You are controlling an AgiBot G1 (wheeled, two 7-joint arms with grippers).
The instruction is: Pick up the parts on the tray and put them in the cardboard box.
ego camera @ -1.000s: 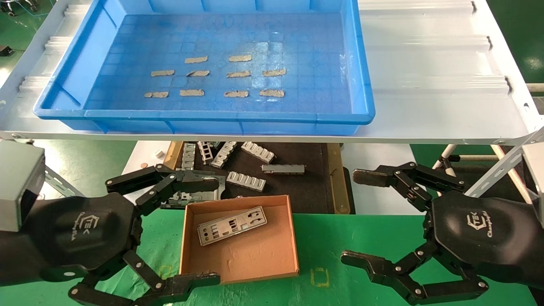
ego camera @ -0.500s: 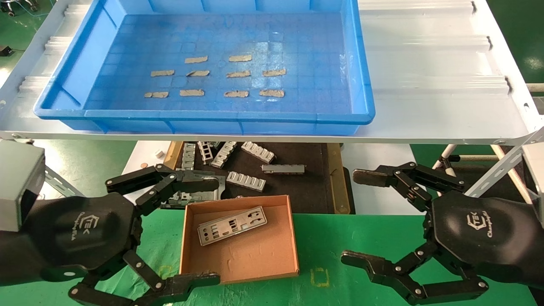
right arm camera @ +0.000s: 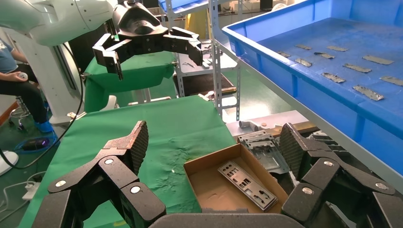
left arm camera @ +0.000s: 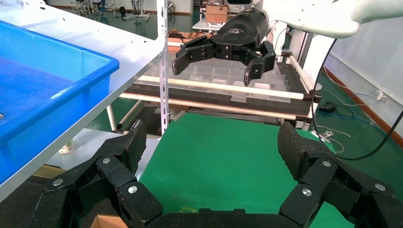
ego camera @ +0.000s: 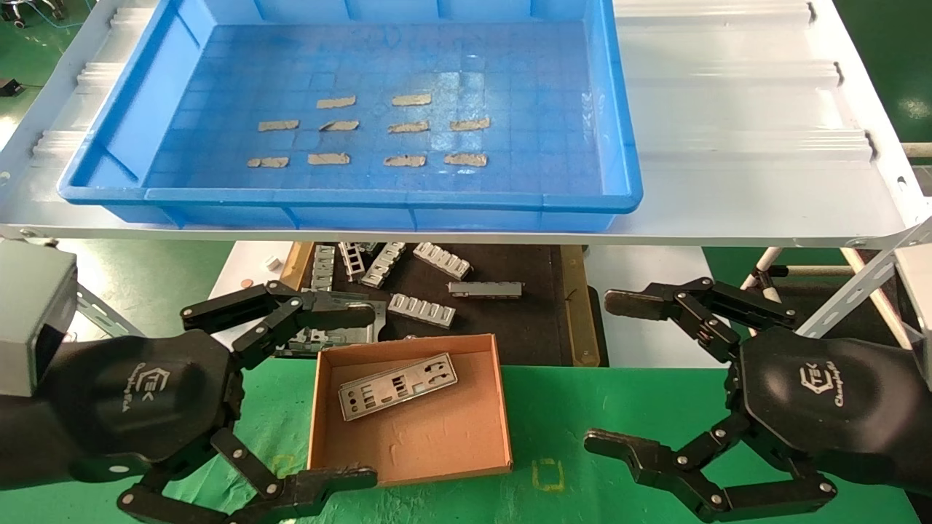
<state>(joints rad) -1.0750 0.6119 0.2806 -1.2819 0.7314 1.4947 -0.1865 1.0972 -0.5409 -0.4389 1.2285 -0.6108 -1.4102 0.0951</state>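
Note:
The blue tray (ego camera: 620,109) sits on a white shelf at the back; its gridded floor shows only tan tape strips (ego camera: 403,126). One silver punched plate, a part (ego camera: 397,395) (right arm camera: 246,184), lies flat in the small cardboard box (ego camera: 437,447) (right arm camera: 209,190) on the green cloth. My left gripper (ego camera: 360,395) hovers at the box's left side, open and holding nothing. To the right of the box, my right gripper (ego camera: 606,371) is also open and holds nothing.
The white shelf (ego camera: 728,145) overhangs a dark mat (ego camera: 524,327) strewn with several grey ribbed bracket pieces (ego camera: 422,309). A flat metal frame piece (right arm camera: 266,149) lies just behind the box. Green cloth (ego camera: 582,415) covers the table between the grippers.

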